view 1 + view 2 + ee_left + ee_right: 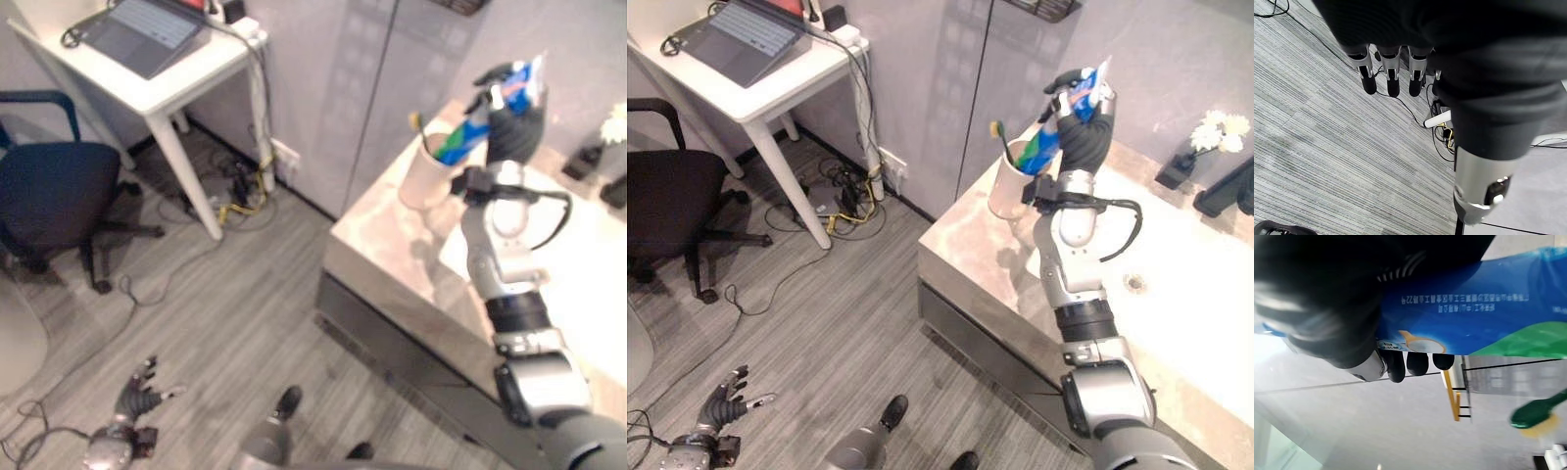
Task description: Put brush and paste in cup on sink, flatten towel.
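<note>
Paste (1058, 122) in right hand (1085, 122) (fingers curled), over cup (1009, 193)

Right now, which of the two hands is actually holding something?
The right hand, raised over the cup, its fingers around the blue paste. The left hand hangs open near the floor.

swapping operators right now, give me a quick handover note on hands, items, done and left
Right hand: shut on the toothpaste tube, whose lower end is at or in the cup.
Left hand: open, hanging low over the floor, idle.
Cup stands on the sink counter, with the toothbrush already in it.
Left: release the paste into the cup, then flatten the towel, which I cannot make out here.
</note>
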You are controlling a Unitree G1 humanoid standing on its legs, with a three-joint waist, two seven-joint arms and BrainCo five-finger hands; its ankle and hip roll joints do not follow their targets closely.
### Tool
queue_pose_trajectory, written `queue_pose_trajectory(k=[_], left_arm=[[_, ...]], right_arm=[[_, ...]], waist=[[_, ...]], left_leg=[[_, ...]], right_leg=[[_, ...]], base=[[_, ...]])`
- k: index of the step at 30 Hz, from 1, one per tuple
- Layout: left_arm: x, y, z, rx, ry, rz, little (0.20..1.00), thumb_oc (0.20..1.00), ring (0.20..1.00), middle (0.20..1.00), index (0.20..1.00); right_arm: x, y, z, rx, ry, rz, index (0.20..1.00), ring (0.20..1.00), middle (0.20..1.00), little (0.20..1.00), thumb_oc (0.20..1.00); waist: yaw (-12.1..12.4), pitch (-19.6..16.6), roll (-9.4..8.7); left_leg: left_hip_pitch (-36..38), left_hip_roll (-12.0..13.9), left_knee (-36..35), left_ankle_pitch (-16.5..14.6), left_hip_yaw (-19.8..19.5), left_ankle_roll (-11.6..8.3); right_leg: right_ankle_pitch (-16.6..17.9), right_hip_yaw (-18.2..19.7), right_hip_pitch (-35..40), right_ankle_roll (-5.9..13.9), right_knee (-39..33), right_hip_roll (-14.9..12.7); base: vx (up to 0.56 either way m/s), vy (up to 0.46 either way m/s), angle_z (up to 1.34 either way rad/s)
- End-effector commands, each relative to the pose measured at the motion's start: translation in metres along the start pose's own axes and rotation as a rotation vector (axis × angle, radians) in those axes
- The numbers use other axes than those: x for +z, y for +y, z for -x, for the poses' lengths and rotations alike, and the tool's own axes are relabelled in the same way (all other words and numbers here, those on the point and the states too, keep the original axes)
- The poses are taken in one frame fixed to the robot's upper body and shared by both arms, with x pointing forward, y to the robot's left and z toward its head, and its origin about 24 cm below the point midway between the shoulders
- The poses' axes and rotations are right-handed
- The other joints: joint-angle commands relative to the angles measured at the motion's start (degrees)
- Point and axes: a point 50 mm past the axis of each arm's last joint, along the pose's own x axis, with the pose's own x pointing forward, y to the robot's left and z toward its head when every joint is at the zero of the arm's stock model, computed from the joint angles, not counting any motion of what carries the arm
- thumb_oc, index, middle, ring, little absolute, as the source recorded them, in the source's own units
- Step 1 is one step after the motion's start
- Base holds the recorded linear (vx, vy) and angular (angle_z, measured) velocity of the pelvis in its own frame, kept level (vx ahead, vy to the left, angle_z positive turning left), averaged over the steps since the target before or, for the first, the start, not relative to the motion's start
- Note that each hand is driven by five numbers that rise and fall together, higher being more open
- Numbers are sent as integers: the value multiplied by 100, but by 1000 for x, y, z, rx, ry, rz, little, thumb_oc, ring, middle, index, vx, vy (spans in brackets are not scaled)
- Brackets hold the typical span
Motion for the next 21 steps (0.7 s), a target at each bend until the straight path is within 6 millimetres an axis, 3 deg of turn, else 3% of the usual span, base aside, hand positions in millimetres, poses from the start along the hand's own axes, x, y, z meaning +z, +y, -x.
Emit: queue_pose_trajectory(k=[1,8,9,10,11,21], left_arm=[[-3,9,3,30,-17,-40,1000,1000,1000,1000,1000],[-4,7,3,16,-9,-48,1000,1000,1000,1000,1000],[-4,6,3,15,-10,-47,1000,1000,1000,1000,1000],[-5,5,3,9,-8,-49,1000,1000,1000,1000,1000],[-5,3,3,0,-6,-48,1000,1000,1000,1000,1000],[-3,-3,1,-24,-12,-55,1000,1000,1000,1000,1000]], right_arm=[[19,11,-17,82,-105,75,200,200,200,200,200],[4,10,-20,87,-39,149,200,200,200,200,200],[4,10,-20,87,-39,150,285,285,285,285,285],[2,9,-20,93,-28,164,940,940,940,940,940],[0,8,-21,91,-15,195,1000,1000,1000,1000,1000],[-1,-1,-24,11,-22,221,1000,1000,1000,1000,1000]], waist=[[-15,-318,-21],[8,-311,-13],[8,-310,-9],[10,-310,-10],[17,-315,-9],[75,-350,78]], left_leg=[[2,163,-150,-462,0,346],[-19,162,-150,-443,-13,349],[-20,163,-150,-443,-13,349],[-24,164,-150,-444,-12,345],[-24,166,-150,-445,-21,345],[45,169,-150,-450,-41,342]], right_leg=[[-365,47,198,184,30,-122],[-344,41,171,191,30,-114],[-343,41,170,191,30,-114],[-347,39,169,191,30,-110],[-345,38,173,190,30,-110],[-348,12,262,193,30,-99]], base=[[0,0,0],[-17,6,-3],[-23,3,-4],[0,0,0],[0,0,0],[-15,-3,0]])
